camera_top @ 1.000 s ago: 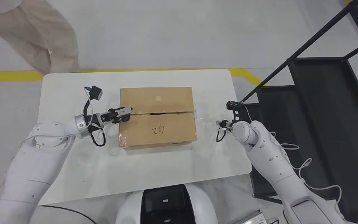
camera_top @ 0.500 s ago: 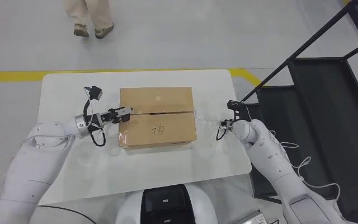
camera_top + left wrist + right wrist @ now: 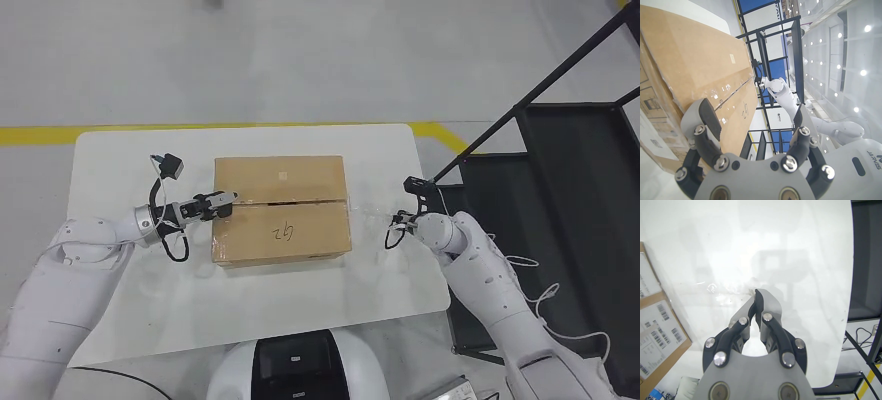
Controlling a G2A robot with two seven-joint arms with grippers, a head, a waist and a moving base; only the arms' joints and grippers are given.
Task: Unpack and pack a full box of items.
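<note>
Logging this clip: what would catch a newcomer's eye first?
The closed box sits in the middle of the table, seam running left to right. The left gripper is open at the seam's left end. The right gripper is shut on a clear tape strip stretching from the box's right end.

White table (image 3: 395, 275); grey floor (image 3: 300, 60), yellow line (image 3: 40, 134); black rack (image 3: 580, 170) beside table.

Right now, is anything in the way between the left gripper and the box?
Nothing visible does. The left gripper is at one end of the box, open fingers beside the top seam.
</note>
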